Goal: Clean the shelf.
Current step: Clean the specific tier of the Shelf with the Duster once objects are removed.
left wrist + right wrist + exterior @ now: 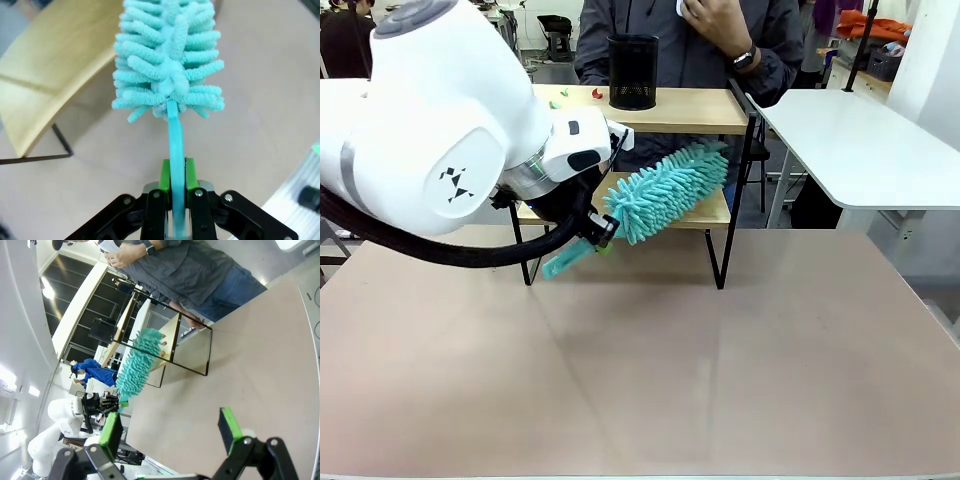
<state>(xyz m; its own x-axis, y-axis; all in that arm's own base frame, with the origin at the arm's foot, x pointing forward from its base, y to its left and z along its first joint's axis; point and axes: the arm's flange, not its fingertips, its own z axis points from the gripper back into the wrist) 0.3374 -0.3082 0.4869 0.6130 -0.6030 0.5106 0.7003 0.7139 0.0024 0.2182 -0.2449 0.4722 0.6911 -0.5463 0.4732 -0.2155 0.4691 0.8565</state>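
Shelf point(692, 110) stands at far middle of tabletop point(670, 370), right in front of the person point(720, 40). Black mesh cup point(633, 72) upright on its top board. Teal fluffy duster point(665, 190) pokes in between the two boards, head tilted over the lower one; contact unclear. Left claw point(601, 233) clamped on the duster's flat handle, green pads point(164, 175) pinching both sides. Right claw point(170, 427) spread apart, empty, well away from shelf.

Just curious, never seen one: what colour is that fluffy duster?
The duster is turquoise, head and handle alike; clearest in the left wrist view.
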